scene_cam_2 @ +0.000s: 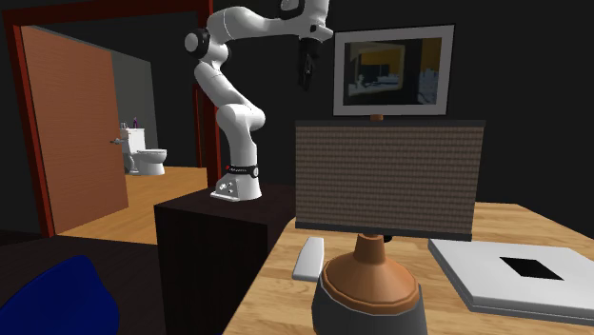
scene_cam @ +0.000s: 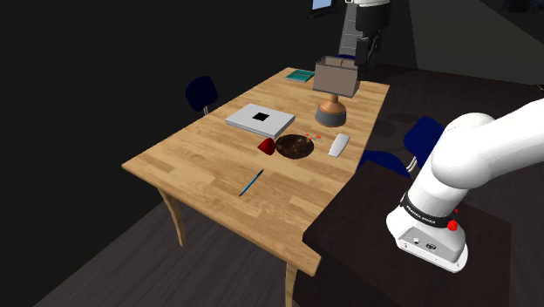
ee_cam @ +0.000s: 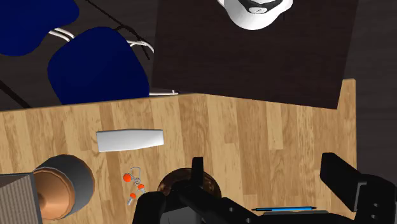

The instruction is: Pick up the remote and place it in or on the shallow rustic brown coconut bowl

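The remote (scene_cam: 338, 145) is a pale grey slab lying flat on the wooden table (scene_cam: 218, 166), near the edge that faces the stand. Just beside it, toward the shoulder view's left, sits the dark brown shallow bowl (scene_cam: 295, 146). My gripper (scene_cam: 362, 48) hangs high above the table, open and holding nothing. In the wrist view the remote (ee_cam: 130, 139) lies far below, off to one side of the gripper (ee_cam: 272, 184), and the bowl (ee_cam: 175, 184) is partly hidden behind one finger (ee_cam: 198, 175). In the second exterior view the gripper (scene_cam_2: 306, 67) is up near the ceiling, and the remote (scene_cam_2: 309, 257) lies beside the lamp.
A table lamp (scene_cam: 332, 87) with a box-shaped shade stands behind the bowl. A closed laptop (scene_cam: 260, 119), a red object (scene_cam: 267, 146), a small key bunch (ee_cam: 135, 184), a blue pen (scene_cam: 251, 182) and a green book (scene_cam: 301, 76) share the table. Blue chairs (scene_cam: 425, 135) stand nearby.
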Available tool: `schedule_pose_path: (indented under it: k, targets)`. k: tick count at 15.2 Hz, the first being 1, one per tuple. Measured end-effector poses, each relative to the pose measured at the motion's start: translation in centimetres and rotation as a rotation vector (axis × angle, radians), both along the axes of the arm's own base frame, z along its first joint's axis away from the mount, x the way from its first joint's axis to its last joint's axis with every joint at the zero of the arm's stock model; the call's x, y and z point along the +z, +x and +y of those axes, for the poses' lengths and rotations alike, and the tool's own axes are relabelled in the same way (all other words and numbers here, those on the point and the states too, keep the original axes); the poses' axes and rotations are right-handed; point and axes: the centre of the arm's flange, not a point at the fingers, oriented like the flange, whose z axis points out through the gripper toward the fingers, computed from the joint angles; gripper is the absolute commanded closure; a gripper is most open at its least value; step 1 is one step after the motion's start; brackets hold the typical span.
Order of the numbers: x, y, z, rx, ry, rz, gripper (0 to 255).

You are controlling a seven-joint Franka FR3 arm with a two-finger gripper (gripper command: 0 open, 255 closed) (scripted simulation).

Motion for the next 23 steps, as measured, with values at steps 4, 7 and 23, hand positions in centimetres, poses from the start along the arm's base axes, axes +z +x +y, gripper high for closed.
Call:
schedule_pose_path:
  k: [4, 7, 23]
  targets:
    - [-2.3, 1.5, -0.7, -0.074, -0.001, -0.007, 0]
    - [-5.3, 3.1, -2.4, -0.178, -0.002, -0.02, 0]
    - [-21.8, 10.8, -13.0, -0.754, -0.007, -0.09, 0]
